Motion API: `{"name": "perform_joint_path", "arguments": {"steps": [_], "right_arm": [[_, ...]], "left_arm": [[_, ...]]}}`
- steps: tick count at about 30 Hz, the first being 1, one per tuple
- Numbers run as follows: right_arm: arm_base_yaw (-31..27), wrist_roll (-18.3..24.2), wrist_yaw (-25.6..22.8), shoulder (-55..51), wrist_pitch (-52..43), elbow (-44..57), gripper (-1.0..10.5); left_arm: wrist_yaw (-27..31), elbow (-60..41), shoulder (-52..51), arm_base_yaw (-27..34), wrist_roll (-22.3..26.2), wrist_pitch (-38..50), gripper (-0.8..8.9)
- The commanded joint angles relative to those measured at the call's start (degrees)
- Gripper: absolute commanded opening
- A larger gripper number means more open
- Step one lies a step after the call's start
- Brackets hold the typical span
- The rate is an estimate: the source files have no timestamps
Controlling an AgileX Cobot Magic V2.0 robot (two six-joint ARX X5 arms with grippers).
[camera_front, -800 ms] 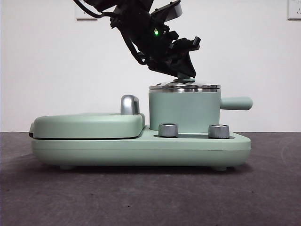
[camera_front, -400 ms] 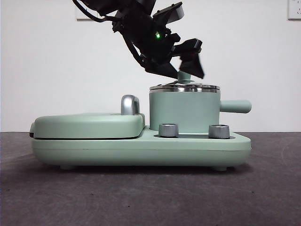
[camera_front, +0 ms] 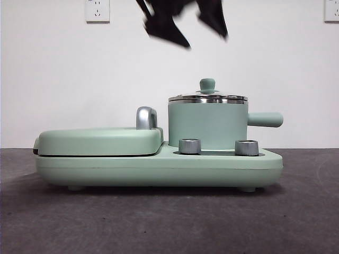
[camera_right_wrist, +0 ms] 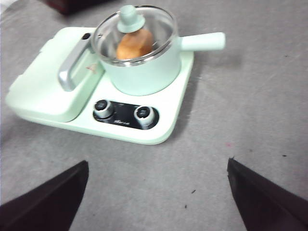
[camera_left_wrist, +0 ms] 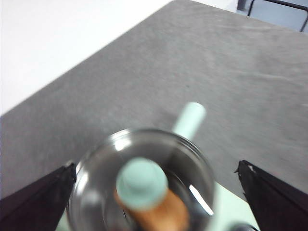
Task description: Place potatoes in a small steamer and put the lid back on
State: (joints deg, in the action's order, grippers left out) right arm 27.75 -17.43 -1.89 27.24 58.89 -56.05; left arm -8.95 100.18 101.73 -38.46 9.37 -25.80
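Observation:
The small steamer (camera_front: 207, 124) stands on the right half of the mint-green appliance, its handle (camera_front: 265, 119) pointing right. The lid (camera_front: 207, 98) sits on its rim, with nothing touching the knob (camera_front: 207, 84). Through the glass lid (camera_right_wrist: 159, 29) the potato (camera_right_wrist: 134, 43) shows inside the steamer; it also shows in the left wrist view (camera_left_wrist: 166, 216). My left gripper (camera_front: 205, 41) hangs open, well above the knob (camera_left_wrist: 142, 183), blurred by motion. My right gripper (camera_right_wrist: 158, 162) is open and empty, far back from the appliance on its control side.
The flat hinged griddle plate (camera_front: 98, 140) with a steel handle (camera_front: 145, 117) fills the left half of the appliance base (camera_front: 159, 166). Two steel dials (camera_front: 189, 146) (camera_front: 246, 147) sit in front of the steamer. Dark table surface surrounds the appliance.
My left gripper opened off the lid's knob and rose straight up towards the top of the front view. The lid stays on the steamer.

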Motion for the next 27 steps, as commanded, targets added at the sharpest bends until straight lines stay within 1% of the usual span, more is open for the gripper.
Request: {"name": "perform_joint_path", "arguments": {"steps": [1, 2, 3, 4, 5, 7, 10, 13, 15, 17, 19, 20, 21, 24, 25, 26, 27], "right_arm": [[0.4, 0.4, 1.8, 0.3, -0.6, -0.5, 4.6], [0.4, 1.3, 3.5, 0.3, -0.6, -0.5, 3.4], [0.4, 2.1, 4.8, 0.3, -0.6, -0.5, 1.1], [0.4, 3.1, 5.5, 0.3, -0.6, -0.4, -0.3], [0.4, 3.4, 4.8, 0.3, -0.9, -0.5, 0.2], [0.3, 4.2, 4.7, 0.3, -1.1, -0.5, 0.1], [0.3, 4.5, 4.7, 0.3, -0.9, -0.5, 0.1], [0.3, 4.5, 4.7, 0.3, -1.1, -0.6, 0.1], [0.3, 4.5, 4.7, 0.3, -1.1, -0.6, 0.1], [0.3, 4.5, 4.8, 0.3, -1.0, -0.6, 0.1], [0.3, 4.5, 4.8, 0.3, -1.0, -0.6, 0.1], [0.3, 4.5, 4.8, 0.3, -1.0, -0.6, 0.1], [0.3, 4.5, 4.8, 0.3, -1.0, -0.6, 0.1], [0.3, 4.5, 4.8, 0.3, -1.0, -0.6, 0.1], [0.3, 4.5, 4.8, 0.3, -1.0, -0.6, 0.1], [0.3, 4.5, 4.8, 0.3, -1.0, -0.6, 0.1], [0.3, 4.5, 4.8, 0.3, -1.0, -0.6, 0.1]], "left_arm": [[-0.7, 1.9, -5.6, -0.8, -4.5, -11.4, 5.53], [-1.2, 1.9, -8.0, -0.8, -4.9, -16.4, 3.72], [-1.9, 1.8, -9.9, -0.8, -4.9, -20.5, 1.25], [-2.2, 1.6, -11.7, -0.8, -4.7, -24.0, -0.15], [-2.6, 0.9, -14.0, -0.8, -4.3, -27.9, -0.03], [-2.6, -1.7, -17.7, -0.8, -4.1, -31.6, 0.06], [-2.6, -11.4, -25.3, -0.3, -4.6, -31.7, 0.06], [-2.6, -25.6, -35.1, 1.0, -6.1, -26.1, 0.06], [-1.6, -36.1, -42.4, 2.5, -6.2, -19.0, 0.06], [1.5, -45.6, -48.9, 4.5, -7.5, -10.6, 0.06], [1.7, -51.8, -52.8, 5.9, -9.2, -4.7, 0.06], [1.7, -54.3, -54.6, 6.3, -9.0, -3.8, 0.06], [1.7, -55.2, -55.5, 6.3, -9.0, -5.0, 0.06], [1.7, -55.4, -57.1, 6.2, -9.0, -11.6, 0.06], [2.4, -55.4, -57.5, 6.3, -7.5, -13.0, 0.07], [6.4, -55.3, -58.2, 6.5, -2.9, -13.6, 0.07], [10.5, -55.3, -58.8, 6.7, 0.3, -14.4, 0.07]]}}
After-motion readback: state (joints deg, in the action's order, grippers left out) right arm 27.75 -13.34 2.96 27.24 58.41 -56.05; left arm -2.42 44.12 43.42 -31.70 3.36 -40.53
